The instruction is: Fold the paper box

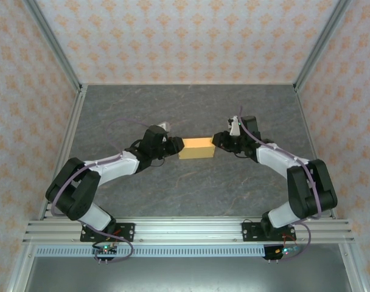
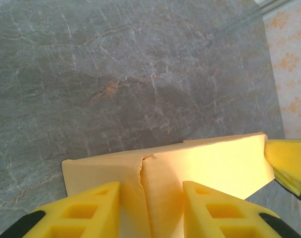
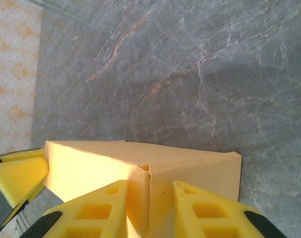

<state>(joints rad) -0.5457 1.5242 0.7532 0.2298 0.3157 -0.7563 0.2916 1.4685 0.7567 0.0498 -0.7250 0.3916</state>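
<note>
A folded orange-tan paper box [image 1: 196, 148] lies at the middle of a grey marble-patterned bench [image 1: 191, 103]. The left claw [image 1: 176, 146] is opening at its left end. The right claw [image 1: 217, 141] is clamped on its right end, with yellow fingers [image 3: 93, 210] pressing both sides.

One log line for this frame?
box: box-shaped, between grippers | left gripper: opening at left end | right gripper: straddling right end, grip unclear
</note>
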